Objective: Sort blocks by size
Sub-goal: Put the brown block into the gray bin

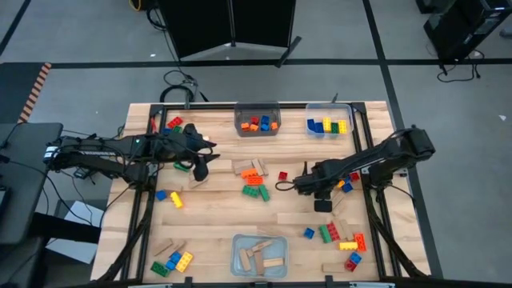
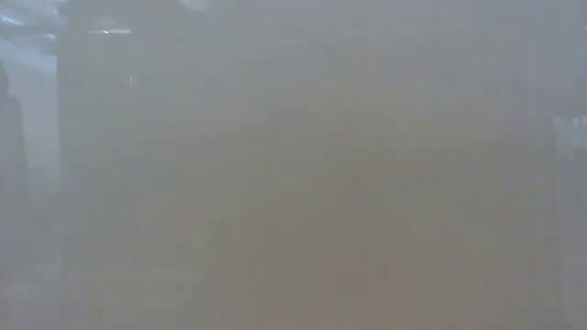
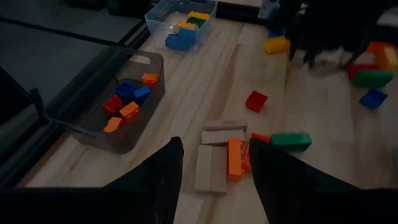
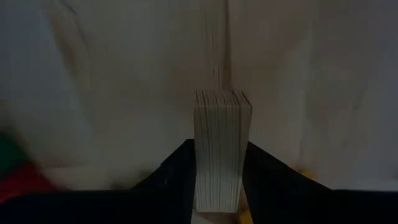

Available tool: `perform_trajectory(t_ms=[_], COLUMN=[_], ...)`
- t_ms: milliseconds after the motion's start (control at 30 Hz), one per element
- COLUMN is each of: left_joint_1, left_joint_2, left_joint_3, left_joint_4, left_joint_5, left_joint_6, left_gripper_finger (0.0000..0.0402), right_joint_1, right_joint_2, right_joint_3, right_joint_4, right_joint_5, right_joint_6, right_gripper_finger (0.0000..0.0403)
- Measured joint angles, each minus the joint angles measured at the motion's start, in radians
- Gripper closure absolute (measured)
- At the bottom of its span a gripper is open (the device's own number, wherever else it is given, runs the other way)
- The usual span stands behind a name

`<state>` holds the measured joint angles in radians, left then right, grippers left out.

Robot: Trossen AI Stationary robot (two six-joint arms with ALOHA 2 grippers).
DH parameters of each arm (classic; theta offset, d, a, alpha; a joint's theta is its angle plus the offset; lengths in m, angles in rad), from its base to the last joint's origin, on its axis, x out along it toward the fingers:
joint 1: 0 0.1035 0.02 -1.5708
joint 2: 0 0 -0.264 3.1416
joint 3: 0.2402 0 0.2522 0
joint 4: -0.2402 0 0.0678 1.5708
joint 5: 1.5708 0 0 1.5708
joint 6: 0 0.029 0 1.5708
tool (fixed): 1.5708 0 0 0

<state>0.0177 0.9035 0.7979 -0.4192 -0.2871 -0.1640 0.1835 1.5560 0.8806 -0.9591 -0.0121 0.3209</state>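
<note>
**Tan wooden block between the right gripper's fingers**

Seen from above, the pale wooden surface [image 1: 216,216] carries blocks scattered in loose groups. The right gripper [image 1: 298,186] reaches toward the middle of the surface, just right of a small red brick [image 1: 282,176] and a cluster of orange and green bricks [image 1: 256,190]; what it holds cannot be made out from here. The left gripper [image 1: 202,168] sits over the left half, near tan wooden blocks [image 1: 250,167]. Along the far edge stand a grey bin [image 1: 257,120] with red, orange and blue bricks and a clear bin [image 1: 330,121] with blue, yellow and green ones. At the near edge a third bin [image 1: 259,254] holds wooden blocks. More bricks lie at the near left corner [image 1: 173,262] and near right [image 1: 342,238].

Level with the surface, the low view is a grey-brown haze; nothing can be told from it.

Past the left gripper [image 3: 214,171], its fingers [image 3: 163,171] stand apart with nothing between them. Ahead lie flat wooden blocks [image 3: 211,165], an orange brick [image 3: 234,158] touching them, a green brick [image 3: 290,140] and a lone red brick [image 3: 255,101].

Past the right gripper [image 4: 219,168], a tan wooden block [image 4: 221,149] stands on end between the two fingers [image 4: 177,171], which press against both its sides. A red and green blur [image 4: 15,168] shows off to one side.
</note>
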Motion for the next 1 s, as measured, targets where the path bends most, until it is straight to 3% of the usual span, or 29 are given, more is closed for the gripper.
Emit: perform_trajectory(t_ms=[267, 467, 667, 1000], left_joint_1=[0.0, 0.0, 0.0, 0.0], left_joint_2=[0.0, 0.0, 0.0, 0.0], left_joint_3=[0.0, 0.0, 0.0, 0.0], left_joint_4=[-0.03, -0.028, -0.029, -0.094], left_joint_5=[0.0, 0.0, 0.0, 0.0], left_joint_6=[0.001, -0.002, -0.001, 0.003], left_gripper_finger=[0.021, 0.021, 0.021, 0.021], right_joint_1=[0.053, 0.134, 0.192, 0.309], right_joint_2=[-0.199, -0.207, -0.057, 0.35], right_joint_3=[0.046, 0.217, 0.457, 0.922], right_joint_4=[-0.013, -0.038, -0.093, -0.194], right_joint_5=[0.001, 0.093, 0.15, 0.155], right_joint_6=[0.241, 0.439, 0.695, 1.055], right_gripper_finger=[0.029, 0.029, 0.029, 0.029])
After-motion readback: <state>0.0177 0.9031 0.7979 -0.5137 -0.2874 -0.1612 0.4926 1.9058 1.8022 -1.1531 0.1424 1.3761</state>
